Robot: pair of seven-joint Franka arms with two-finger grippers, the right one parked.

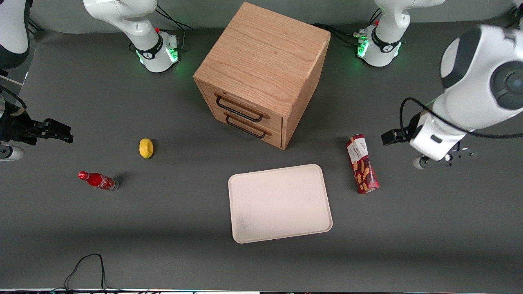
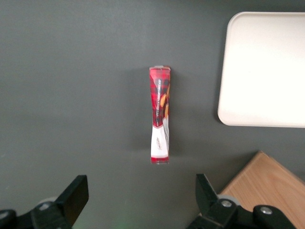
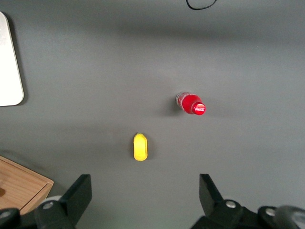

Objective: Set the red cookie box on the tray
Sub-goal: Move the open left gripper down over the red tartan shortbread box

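The red cookie box (image 1: 362, 164) lies flat on the grey table beside the tray (image 1: 280, 203), toward the working arm's end, a small gap between them. The box is a long dark-red carton with biscuit pictures and a white end. In the left wrist view the box (image 2: 160, 114) lies lengthwise on the table, and my left gripper (image 2: 140, 185) hangs open well above the table, short of the box's white end, with nothing between its fingers. The cream tray (image 2: 264, 67) holds nothing.
A wooden two-drawer cabinet (image 1: 261, 73) stands farther from the front camera than the tray. A yellow lemon-like object (image 1: 146, 148) and a small red soda bottle (image 1: 98, 180) lie toward the parked arm's end. A black cable (image 1: 86, 265) loops at the table's near edge.
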